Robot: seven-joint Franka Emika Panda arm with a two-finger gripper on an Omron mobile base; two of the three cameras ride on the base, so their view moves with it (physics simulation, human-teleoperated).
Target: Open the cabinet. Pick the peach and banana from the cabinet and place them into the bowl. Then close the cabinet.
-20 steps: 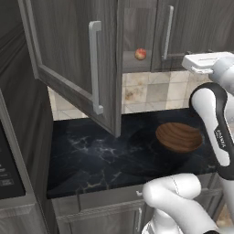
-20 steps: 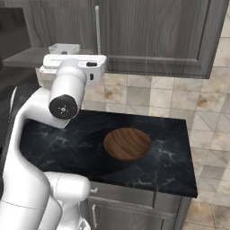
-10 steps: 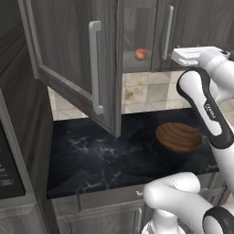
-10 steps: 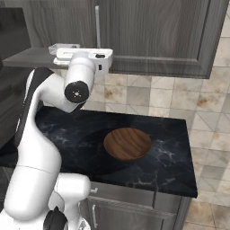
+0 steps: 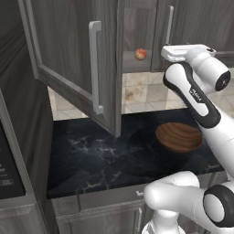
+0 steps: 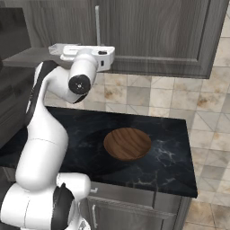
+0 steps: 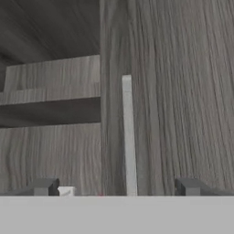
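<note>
Left cabinet (image 5: 73,55) door swung open; peach (image 5: 140,54) sits on the shelf inside, bowl (image 5: 179,136) below on the counter (image 5: 100,155). Our gripper (image 7: 116,186) spread wide, empty, facing the right door's handle (image 7: 128,132). We should centre on the bar before closing.

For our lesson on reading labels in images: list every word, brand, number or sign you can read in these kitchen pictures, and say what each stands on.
No text can be read with certainty.
White lettering on the dark band of the white robot arm: too small and blurred to read.
Pale marks on the dark appliance panel at the left edge: too blurred to read.
Nothing written on the dark grey wood-grain wall cabinet, the round brown wooden bowl or the black marble counter.
</note>
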